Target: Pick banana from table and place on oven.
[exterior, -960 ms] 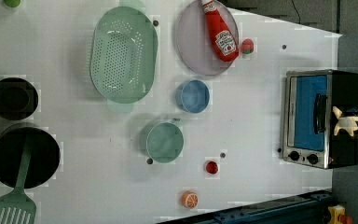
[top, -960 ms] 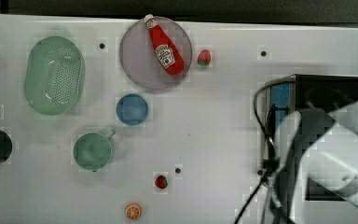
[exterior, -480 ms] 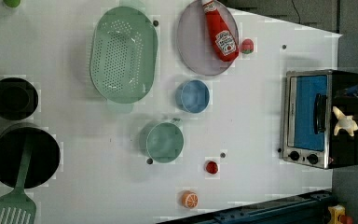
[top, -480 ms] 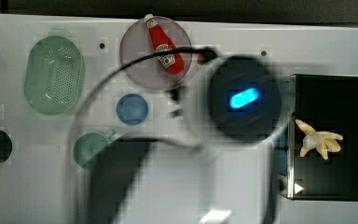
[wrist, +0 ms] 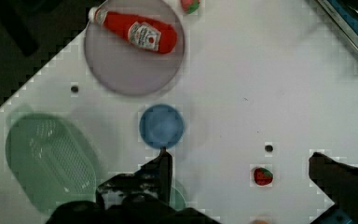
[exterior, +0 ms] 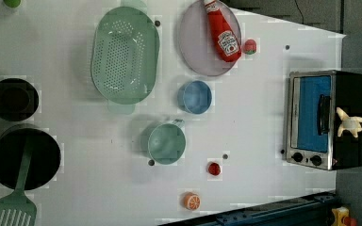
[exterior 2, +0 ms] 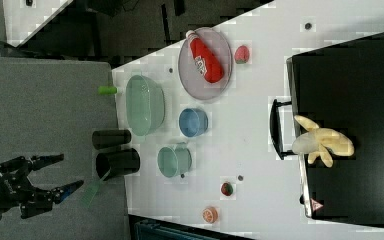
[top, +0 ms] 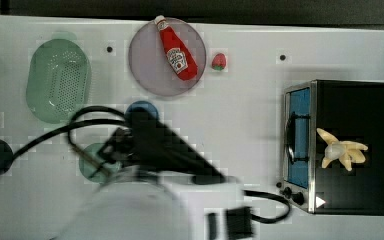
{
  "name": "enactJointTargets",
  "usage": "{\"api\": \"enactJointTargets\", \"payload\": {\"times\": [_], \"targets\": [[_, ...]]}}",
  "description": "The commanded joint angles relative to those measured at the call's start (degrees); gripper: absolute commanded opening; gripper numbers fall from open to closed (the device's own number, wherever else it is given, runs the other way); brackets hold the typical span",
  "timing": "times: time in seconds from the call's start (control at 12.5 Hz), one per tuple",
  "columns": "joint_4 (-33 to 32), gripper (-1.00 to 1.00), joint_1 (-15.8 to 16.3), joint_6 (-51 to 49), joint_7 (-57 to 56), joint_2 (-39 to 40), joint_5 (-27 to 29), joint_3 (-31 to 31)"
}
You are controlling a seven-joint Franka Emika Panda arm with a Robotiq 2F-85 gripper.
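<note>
The pale-yellow banana (top: 341, 150) lies on the oven's black top (top: 360, 105) with its peel strips splayed and nothing touching it. The left view has the banana (exterior: 349, 123) on the oven (exterior: 311, 117), and so does the right view, banana (exterior 2: 322, 142) on oven (exterior 2: 350, 80). My gripper (exterior 2: 72, 171) hangs open and empty at the right view's lower left, far from the oven. In the wrist view its fingers (wrist: 163, 161) stand wide apart above the white table (wrist: 242, 93). My arm (top: 155, 150) covers the top view's lower left.
A ketchup bottle (top: 176, 50) lies on a purple plate (top: 155, 75), with a strawberry (top: 218, 61) beside it. A blue bowl (exterior: 194, 97), green cup (exterior: 166, 143), green colander (exterior: 124, 54), orange slice (exterior: 191, 201), small red fruit (exterior: 214, 168), black pots (exterior: 24, 155) and a spatula stand on the table.
My arm has swung from above the oven across the table to the top view's lower left. The banana stays on the oven top, uncovered.
</note>
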Motion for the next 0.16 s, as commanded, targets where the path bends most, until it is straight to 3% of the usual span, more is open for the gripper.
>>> {"api": "enactJointTargets", "payload": {"times": [0.08,0.16], "targets": [[-1.82,1.0,-4.01,-0.43,5.05,5.75,0.1,-4.04],[-1.82,1.0,-4.01,-0.43,5.06,5.87,0.11,-4.06]]}}
